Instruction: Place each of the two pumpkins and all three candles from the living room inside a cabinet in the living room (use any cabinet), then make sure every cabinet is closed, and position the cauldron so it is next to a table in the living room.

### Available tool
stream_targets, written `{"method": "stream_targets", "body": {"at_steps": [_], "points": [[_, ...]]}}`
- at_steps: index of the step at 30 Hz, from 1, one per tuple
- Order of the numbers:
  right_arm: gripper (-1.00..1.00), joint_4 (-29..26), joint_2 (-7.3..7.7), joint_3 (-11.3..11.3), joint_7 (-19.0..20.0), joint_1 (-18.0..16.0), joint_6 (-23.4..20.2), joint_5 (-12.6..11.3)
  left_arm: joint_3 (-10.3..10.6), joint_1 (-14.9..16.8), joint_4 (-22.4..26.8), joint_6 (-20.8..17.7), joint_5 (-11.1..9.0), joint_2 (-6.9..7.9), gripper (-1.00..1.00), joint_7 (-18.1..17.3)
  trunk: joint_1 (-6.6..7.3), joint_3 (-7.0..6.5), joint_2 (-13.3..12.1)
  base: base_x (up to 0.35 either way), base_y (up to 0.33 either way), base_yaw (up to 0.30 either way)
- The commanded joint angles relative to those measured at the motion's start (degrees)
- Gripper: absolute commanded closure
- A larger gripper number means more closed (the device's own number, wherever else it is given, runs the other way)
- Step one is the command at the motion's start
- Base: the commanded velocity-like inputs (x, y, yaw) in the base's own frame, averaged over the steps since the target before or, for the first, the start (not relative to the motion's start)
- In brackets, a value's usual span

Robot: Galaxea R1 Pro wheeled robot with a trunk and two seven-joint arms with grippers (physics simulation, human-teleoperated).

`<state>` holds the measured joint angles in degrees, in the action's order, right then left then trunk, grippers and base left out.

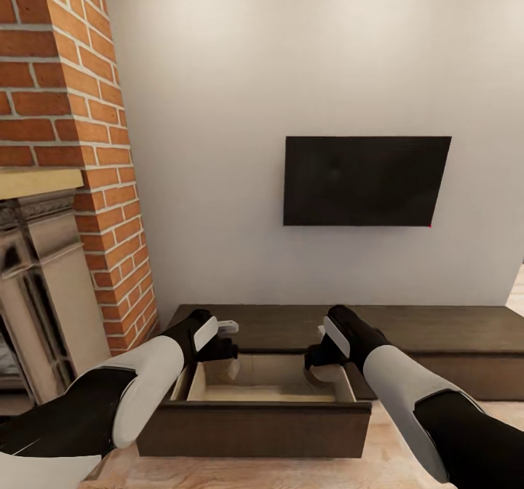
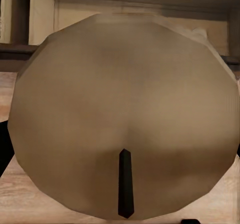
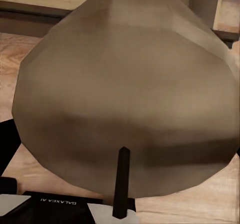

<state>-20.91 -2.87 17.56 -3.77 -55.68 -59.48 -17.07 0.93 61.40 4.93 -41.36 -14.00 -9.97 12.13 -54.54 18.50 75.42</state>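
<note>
Two candles, one clamped in our left hand [image 1: 227,343], candle [image 2: 125,114]; one in our right hand [image 1: 320,354], candle [image 3: 125,94]. We judge them light, rigid, waxy-slick; grip sidewalls, above open cabinet [image 1: 255,427] drawer.

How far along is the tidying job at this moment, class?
Done: one drawer of the long dark-brown wood cabinet is pulled open. In hand: a stubby tan candle in the left gripper and another in the right gripper, both above the drawer. Left: dropping them in and closing the drawer.

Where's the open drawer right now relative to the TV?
In the head view, the open drawer juts from the cabinet at lower centre, below and left of the wall TV, between both grippers.
</note>
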Motion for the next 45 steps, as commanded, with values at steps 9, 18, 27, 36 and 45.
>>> {"method": "stream_targets", "body": {"at_steps": [9,18,27,36,45], "points": [[1.00,-0.10,0.03,0.29,-0.31,-0.04,0.10,-0.90,0.12,0.04,0.08,-0.30,-0.51,-0.03,1.00,0.36,-0.02,0.07,0.05,0.114,-0.165,0.075],[1.00,-0.04,-0.02,0.15,-0.36,-0.04,-0.14,-1.03,0.19,0.04,-0.40,-0.37,-0.51,-0.03,1.00,0.35,-0.02,0.07,0.05,0.239,0.154,-0.018],[1.00,0.42,-0.03,0.17,-0.36,-0.04,-0.33,-1.03,0.23,0.04,-0.62,-0.36,-0.51,-0.03,1.00,0.08,-0.02,0.07,0.05,0.217,0.159,-0.156],[1.00,1.12,-0.03,0.27,-0.30,0.04,0.16,-0.92,0.38,0.04,-0.61,-0.30,-0.51,-0.03,1.00,-1.97,-0.02,0.07,0.05,0.012,0.006,-0.007],[1.00,1.13,-0.03,0.28,-0.10,0.05,0.31,-0.94,0.38,0.04,-0.56,-0.30,-0.51,-0.03,1.00,-2.02,-2.00,1.73,3.66,0.000,0.000,0.099]]}}
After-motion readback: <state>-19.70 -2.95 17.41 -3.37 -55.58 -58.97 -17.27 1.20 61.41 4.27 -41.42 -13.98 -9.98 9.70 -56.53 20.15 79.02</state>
